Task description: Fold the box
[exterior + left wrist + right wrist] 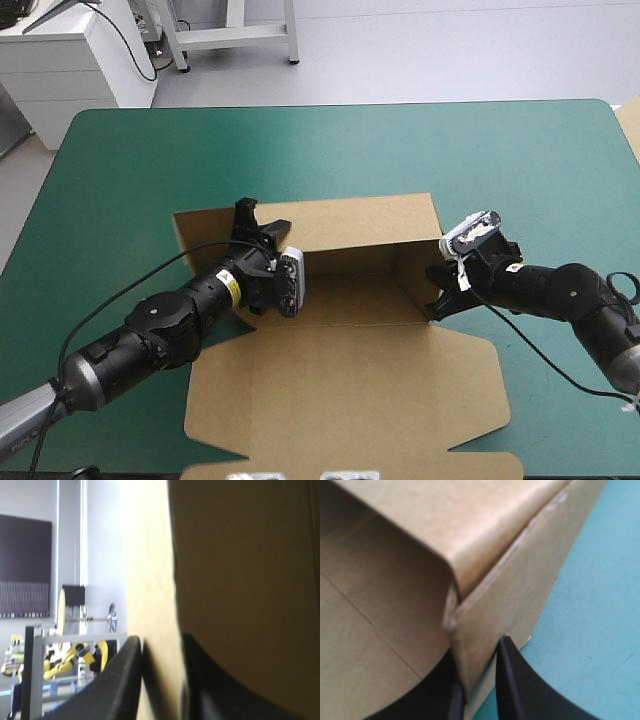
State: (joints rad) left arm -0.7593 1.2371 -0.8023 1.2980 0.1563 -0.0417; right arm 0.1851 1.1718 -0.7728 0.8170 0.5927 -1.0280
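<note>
Nearest, the lid (340,390) lies flat; left jaws open at the left end of the box's far wall, right jaws clamp the right wall

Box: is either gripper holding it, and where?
Only the right one. The left gripper is letting go of the far wall of the box, near the left end; the right gripper pinches its right wall near a corner.

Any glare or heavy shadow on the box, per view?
High view: even light, no glare on the box, only a soft shadow along its raised far wall. Left wrist view: the wall at the left gripper is glared pale on one face and in deep shadow on the other. Right wrist view: interior shaded, outer wall and teal-green cover well lit.
</note>
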